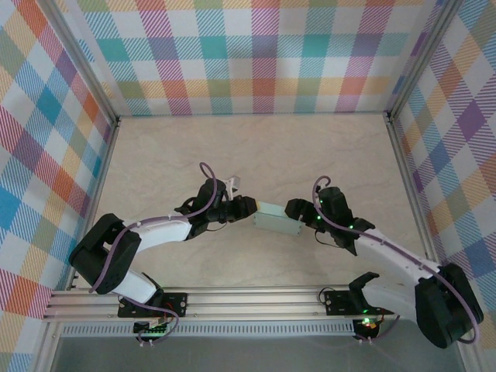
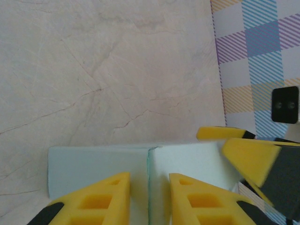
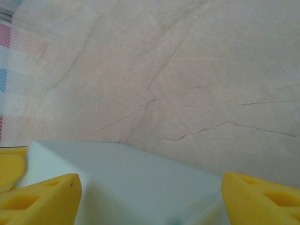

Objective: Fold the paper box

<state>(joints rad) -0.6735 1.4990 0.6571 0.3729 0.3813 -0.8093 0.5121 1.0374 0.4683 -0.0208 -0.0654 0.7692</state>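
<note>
Flanking paper box [image 1: 277, 219] on table [image 1: 256, 147]: right jaws open at one end, left jaws part closed at the other; plaid walls [image 1: 263, 54].

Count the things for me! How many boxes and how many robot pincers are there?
paper box: 1
robot pincers: 2, the left pincer and the right pincer
total: 3

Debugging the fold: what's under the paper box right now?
Marbled tabletop shows all round the paper box, between the left pincer and right pincer. Its underside and any gap beneath are hidden by the box.
</note>
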